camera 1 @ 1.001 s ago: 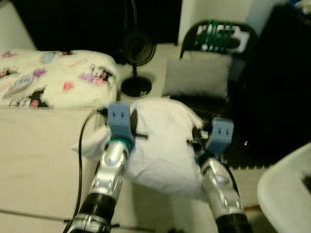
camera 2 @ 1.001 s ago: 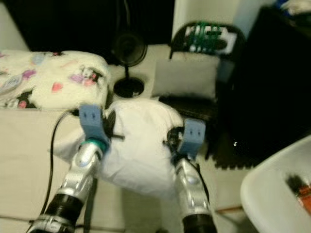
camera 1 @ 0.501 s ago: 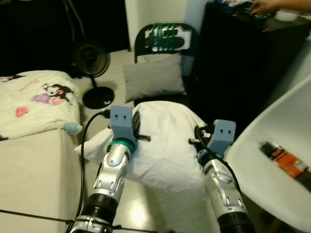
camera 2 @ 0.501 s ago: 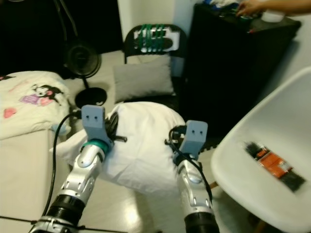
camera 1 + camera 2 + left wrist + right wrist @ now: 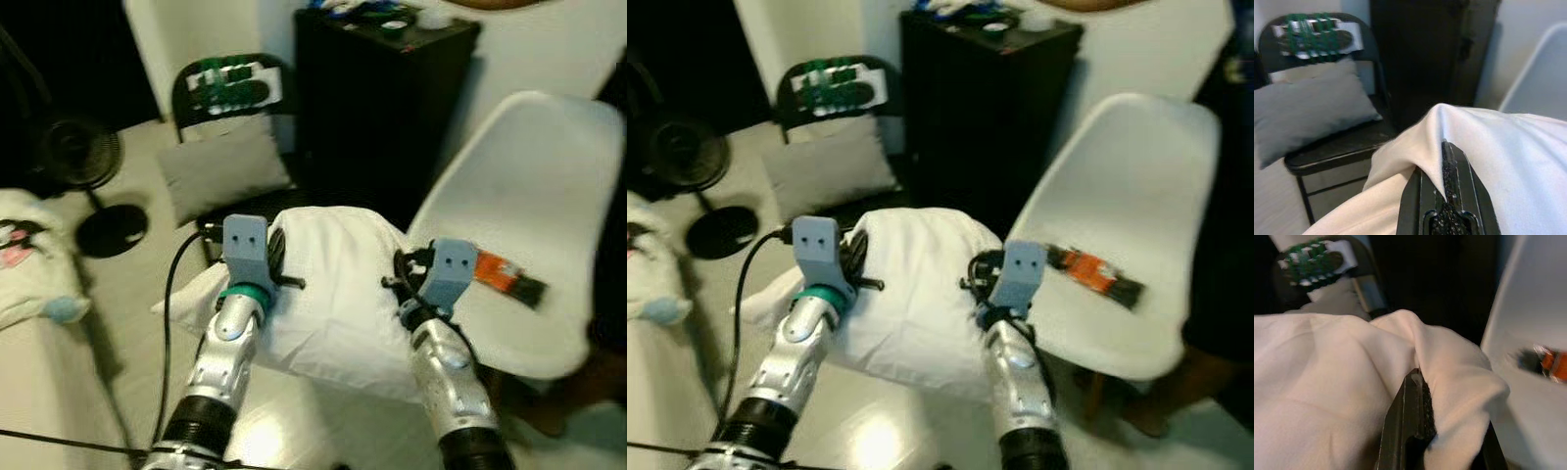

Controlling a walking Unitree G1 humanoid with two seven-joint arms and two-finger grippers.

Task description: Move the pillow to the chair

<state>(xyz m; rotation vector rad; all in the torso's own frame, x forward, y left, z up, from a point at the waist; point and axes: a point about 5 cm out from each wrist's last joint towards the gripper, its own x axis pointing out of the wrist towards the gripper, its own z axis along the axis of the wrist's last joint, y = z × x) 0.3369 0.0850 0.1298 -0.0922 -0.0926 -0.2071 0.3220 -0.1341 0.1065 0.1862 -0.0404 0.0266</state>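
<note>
While both arms reach forward, the scene reads as follows.

Pillow: white pillow held up off the floor between the two grippers, at the centre of the head views.

Left gripper: left gripper clamped on a fold of the pillow's cloth at the pillow's 9 o'clock side.

Right gripper: right gripper clamped on a bunched fold at the pillow's 3 o'clock side.

White chair: white chair at 2 o'clock from the pillow, near it; the pillow's edge lies just beside the seat, and I cannot tell whether they touch.

Packet: orange and black packet lying on the white seat.

Black chair: black folding chair at 11 o'clock, with a grey cushion leaning on it.

Cabinet: black cabinet at 12 o'clock, behind the pillow.

Fan: black floor fan at 10 o'clock.

Cable: black cable running beside the left arm.
</note>
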